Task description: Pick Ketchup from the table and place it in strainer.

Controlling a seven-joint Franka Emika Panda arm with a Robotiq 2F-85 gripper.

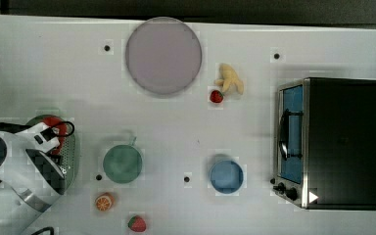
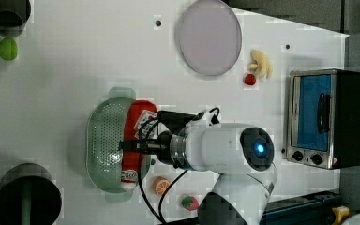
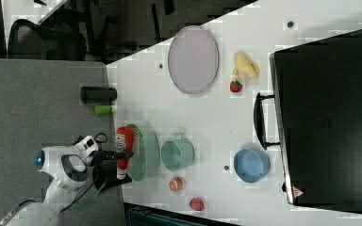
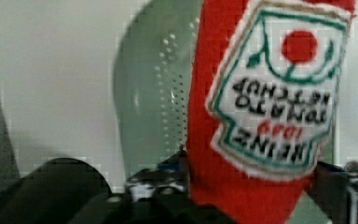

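The gripper (image 2: 130,146) sits over the strainer (image 2: 102,140), fingers either side of the ketchup (image 2: 138,123); whether they clamp it, I cannot tell; the bottle lies across the strainer's rim

Top, left views overhead; right view oblique; wrist view close on Ketchup (image 4: 261,116).

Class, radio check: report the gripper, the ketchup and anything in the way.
Gripper over strainer, jaws astride ketchup. Ketchup lies across strainer. Grip or release: cannot tell. Nothing in the way.

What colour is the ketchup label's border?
Green, edging the white label on the red Ketchup; wrist view shows it best.
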